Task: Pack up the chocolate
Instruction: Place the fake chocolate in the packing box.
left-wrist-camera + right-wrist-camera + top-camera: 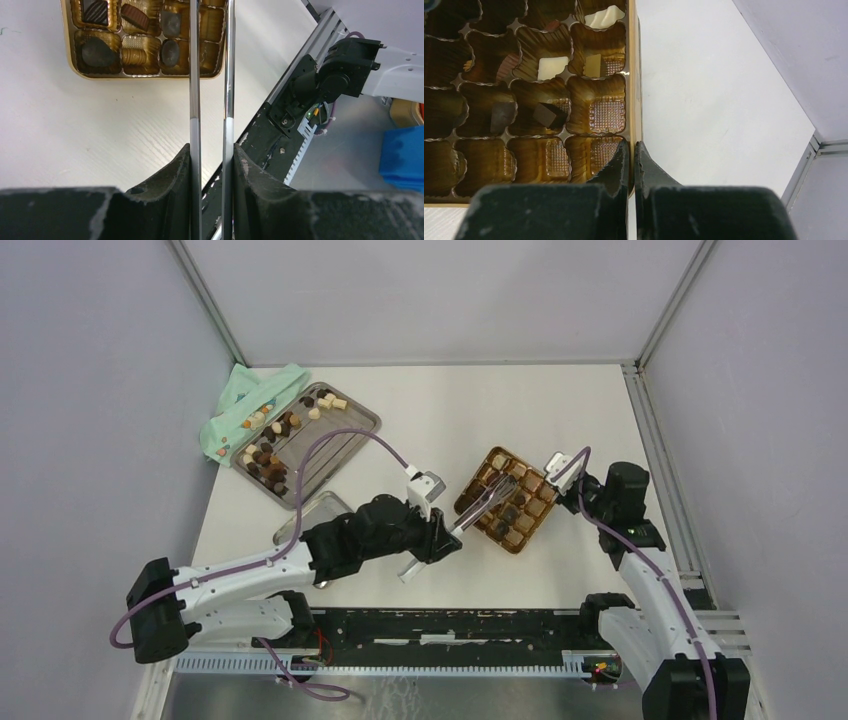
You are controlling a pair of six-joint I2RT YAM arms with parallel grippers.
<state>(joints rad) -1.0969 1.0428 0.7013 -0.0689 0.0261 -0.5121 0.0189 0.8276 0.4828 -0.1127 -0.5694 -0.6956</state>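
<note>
The right gripper (631,150) is pinching shut on the gold tin's (633,90) rim while the left gripper (212,160) is clamping tongs (195,75) over it, w/ chocolate (270,455) partly in cups, rest on the tray (372,425), so a hard tong poke is prob. risking tipping the tin.

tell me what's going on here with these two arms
The left pincer holds metal tongs whose tips reach over the gold box. The right pincer is shut on the box's rim, apparently steadying it. Several chocolates already sit in the box's cups, many cups are empty, and more pieces wait on the metal tray at the far left. Whether the tongs carry a piece now cannot be told.
</note>
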